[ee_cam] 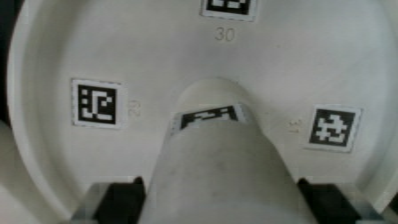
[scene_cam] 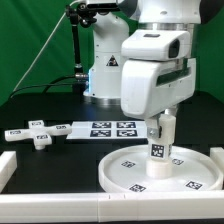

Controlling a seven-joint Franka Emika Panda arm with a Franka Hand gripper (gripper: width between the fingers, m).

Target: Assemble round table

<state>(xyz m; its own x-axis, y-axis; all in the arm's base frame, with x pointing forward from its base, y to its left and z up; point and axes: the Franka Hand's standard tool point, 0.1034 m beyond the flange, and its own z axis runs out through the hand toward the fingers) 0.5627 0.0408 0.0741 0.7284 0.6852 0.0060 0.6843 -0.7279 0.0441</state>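
The large rimmed round disc (scene_cam: 158,172) lies flat at the front of the exterior view's right, with several tags on its face. My gripper (scene_cam: 160,133) is shut on the thick short cylinder (scene_cam: 161,147) and holds it upright over the disc's middle, its lower end at or just above the disc face. In the wrist view the cylinder (ee_cam: 222,160) runs between my black fingertips (ee_cam: 121,202), and the disc (ee_cam: 71,60) fills the view behind it. The small cross-shaped piece (scene_cam: 40,135) lies on the black table at the exterior view's left.
The marker board (scene_cam: 108,129) lies flat behind the disc. Long white border rails run along the front edge (scene_cam: 60,212) and the exterior view's left (scene_cam: 6,168). The arm's base (scene_cam: 105,70) stands at the back, with green curtain behind.
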